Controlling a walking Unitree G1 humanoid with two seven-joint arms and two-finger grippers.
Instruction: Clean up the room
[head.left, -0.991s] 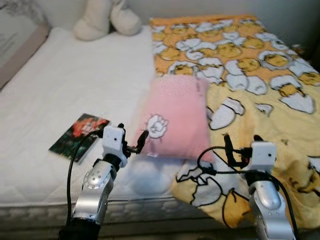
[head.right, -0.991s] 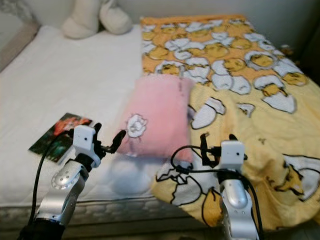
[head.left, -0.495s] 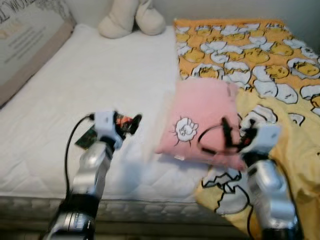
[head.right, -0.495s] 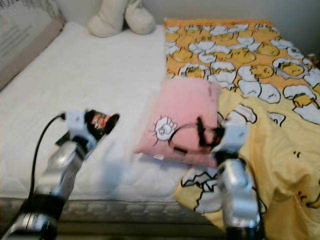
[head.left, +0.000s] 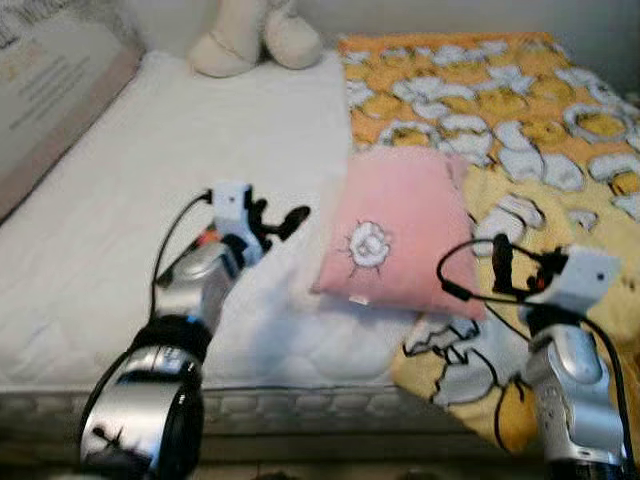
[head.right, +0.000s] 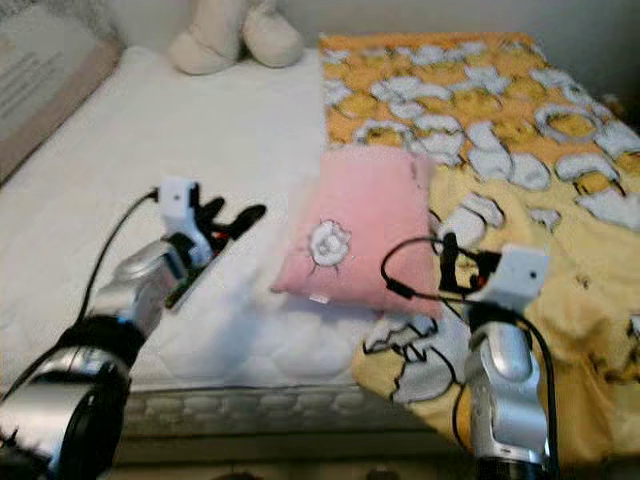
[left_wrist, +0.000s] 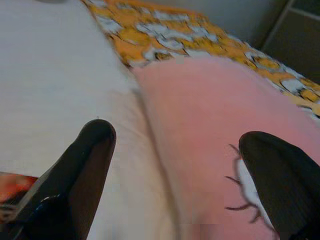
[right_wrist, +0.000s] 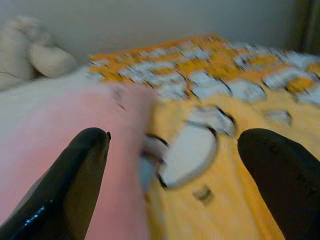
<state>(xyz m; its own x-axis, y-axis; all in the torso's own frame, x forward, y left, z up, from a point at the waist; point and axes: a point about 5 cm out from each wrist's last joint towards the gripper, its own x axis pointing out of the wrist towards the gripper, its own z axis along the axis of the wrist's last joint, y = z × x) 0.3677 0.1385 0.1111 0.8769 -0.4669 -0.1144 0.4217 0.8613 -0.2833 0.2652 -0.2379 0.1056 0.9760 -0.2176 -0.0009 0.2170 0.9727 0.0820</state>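
Soft pink square pillow (head.left: 395, 230) with small white flower-like picture lies flat on white bed sheet (head.left: 120, 220), near bed's front edge. Its right side rests on yellow-orange blanket with egg pictures (head.left: 530, 130). Blanket is spread over right half of bed, a bit rumpled at front. Cream stuffed toy (head.left: 255, 35) sits at far end of bed. Dark thin book with red picture (head.right: 205, 255) lies flat on sheet, mostly hidden.

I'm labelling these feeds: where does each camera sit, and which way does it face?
Left eye, right eye: on the head, looking down at the bed, pink pillow and blanket; both arms show.
Left wrist: along the open left gripper, over the bed toward the pillow.
Right wrist: along the open right gripper, toward pillow and blanket.
All views share the pillow.
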